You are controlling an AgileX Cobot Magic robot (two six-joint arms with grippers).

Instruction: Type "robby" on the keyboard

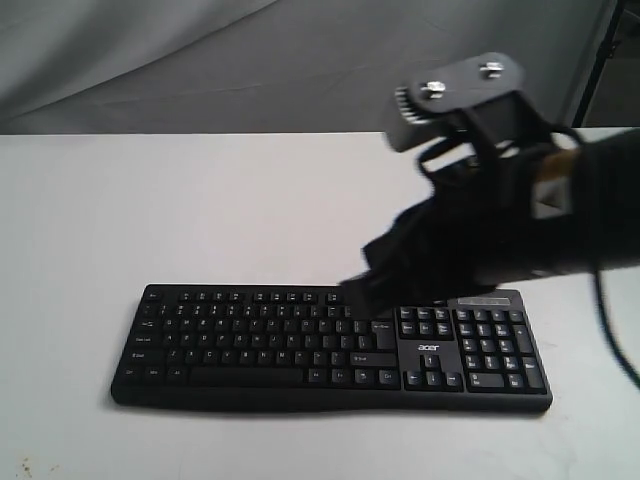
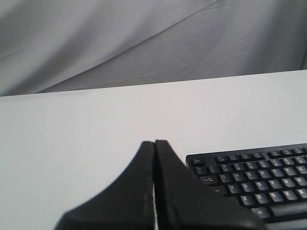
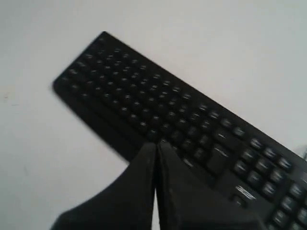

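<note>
The wide black keyboard (image 1: 330,350) with white-lettered keys and an acer logo lies across the near part of the white table. My right gripper (image 1: 358,285) reaches in from the right, blurred, and hangs above the keyboard's back edge near the right end of the letter block. In the right wrist view that gripper (image 3: 157,143) is shut with nothing in it, above the keyboard (image 3: 144,105). My left gripper (image 2: 154,142) is also shut and empty, held over bare table beside the keyboard's (image 2: 254,177) Esc corner. The left arm does not show in the exterior view.
The white table (image 1: 150,200) spreads around the keyboard on all sides. A grey cloth backdrop (image 1: 200,60) hangs behind the table. A black cable (image 1: 607,320) loops down from the right arm at the right edge.
</note>
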